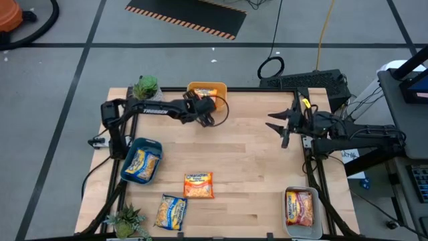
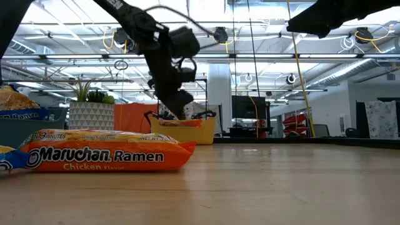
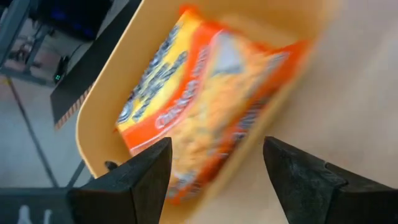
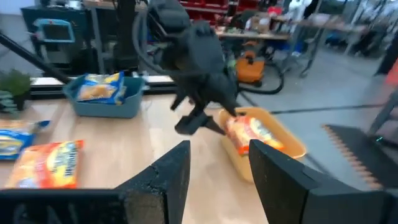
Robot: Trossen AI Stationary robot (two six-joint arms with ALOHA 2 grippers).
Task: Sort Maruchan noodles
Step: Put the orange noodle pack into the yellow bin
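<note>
An orange-and-yellow Maruchan noodle packet (image 3: 199,106) lies slanted in the yellow bin (image 3: 99,106) at the table's far edge, one end up against the bin's wall (image 4: 292,146). My left gripper (image 3: 217,146) hangs open just above it; its fingers stand to either side without touching. In the high view it is at the bin's near rim (image 1: 206,110). My right gripper (image 4: 219,149) waits open and empty at the table's right side (image 1: 279,127). An orange packet (image 1: 198,185) and a blue-and-yellow packet (image 1: 172,211) lie flat on the table.
A blue bin (image 1: 158,148) at the left holds a packet. A grey bin (image 1: 289,224) at the near right holds a red packet (image 1: 300,206). Potted plants stand at the far left (image 1: 145,87) and near left (image 1: 127,221) corners.
</note>
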